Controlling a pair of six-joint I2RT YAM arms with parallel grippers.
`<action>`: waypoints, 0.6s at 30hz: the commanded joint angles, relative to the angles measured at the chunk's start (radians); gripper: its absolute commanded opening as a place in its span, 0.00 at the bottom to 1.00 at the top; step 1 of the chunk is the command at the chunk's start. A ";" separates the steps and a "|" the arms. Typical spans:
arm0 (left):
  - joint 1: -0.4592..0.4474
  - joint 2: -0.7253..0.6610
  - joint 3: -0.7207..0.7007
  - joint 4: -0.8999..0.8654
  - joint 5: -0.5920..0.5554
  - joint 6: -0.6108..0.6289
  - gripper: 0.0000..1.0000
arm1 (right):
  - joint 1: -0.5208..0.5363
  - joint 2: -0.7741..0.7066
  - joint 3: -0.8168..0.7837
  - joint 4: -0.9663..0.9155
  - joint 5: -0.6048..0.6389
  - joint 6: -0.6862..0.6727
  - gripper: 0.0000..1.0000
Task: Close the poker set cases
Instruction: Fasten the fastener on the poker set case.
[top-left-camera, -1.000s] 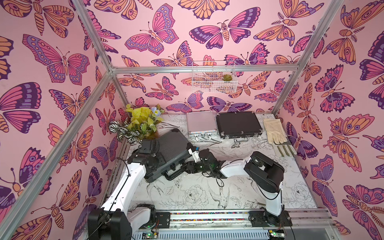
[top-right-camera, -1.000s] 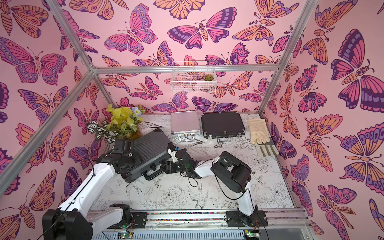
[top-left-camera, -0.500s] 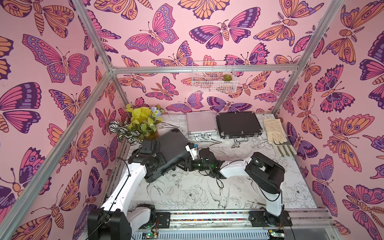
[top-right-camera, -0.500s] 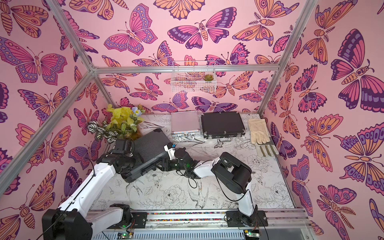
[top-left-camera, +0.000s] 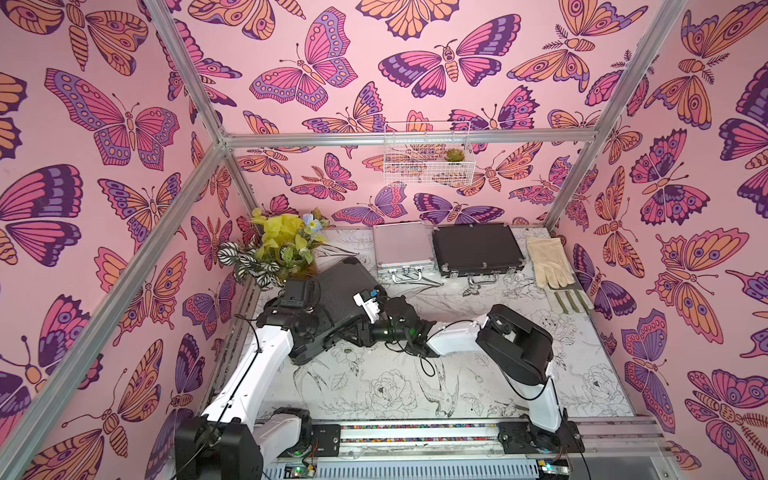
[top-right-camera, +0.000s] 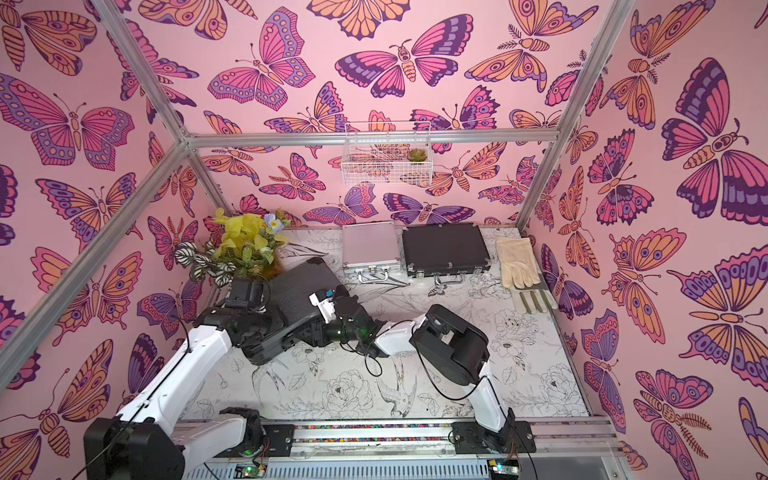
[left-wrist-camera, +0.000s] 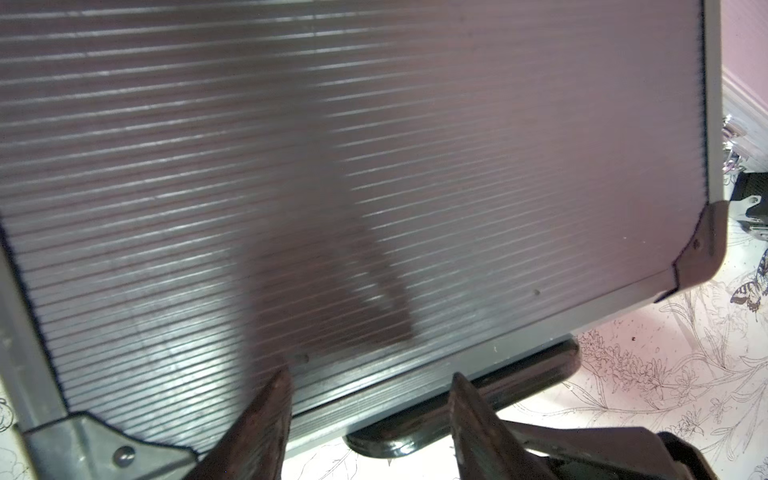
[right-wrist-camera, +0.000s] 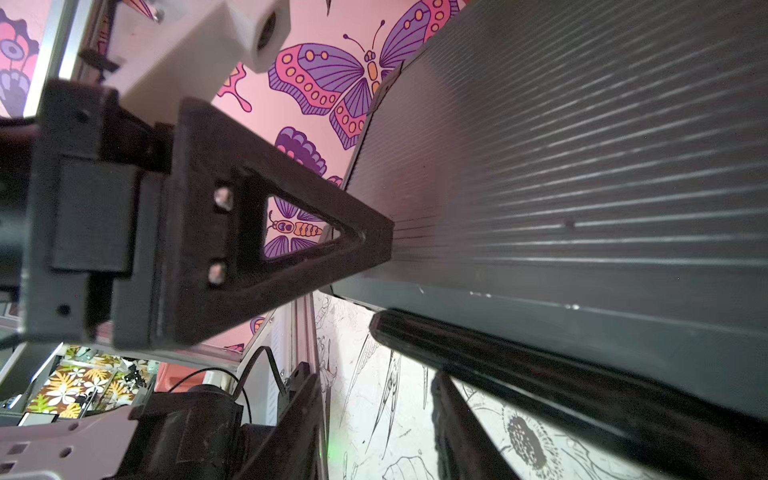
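With its inside hidden, the ribbed case (top-left-camera: 338, 291) seems shut.

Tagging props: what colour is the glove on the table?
The glove is cream, clearest in a top view.

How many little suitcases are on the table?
3. A silver case and a black case lie side by side at the back; a big ribbed black case is nearer, beside the plant. None seems hidden.

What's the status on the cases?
Left gripper open, right gripper open, both at the ribbed case lid. Lid down, not tilted. Silver case and medium black case lie shut. Plant just behind it; no gap under lid visible.
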 joint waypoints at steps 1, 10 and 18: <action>-0.004 0.005 -0.005 0.003 -0.018 -0.001 0.62 | 0.003 0.033 -0.006 -0.106 0.046 -0.086 0.41; -0.004 0.015 0.009 0.010 -0.007 -0.013 0.62 | 0.011 0.029 0.023 -0.359 0.211 -0.195 0.32; -0.011 0.015 0.007 0.012 -0.010 -0.018 0.62 | 0.043 0.068 0.085 -0.370 0.300 -0.050 0.30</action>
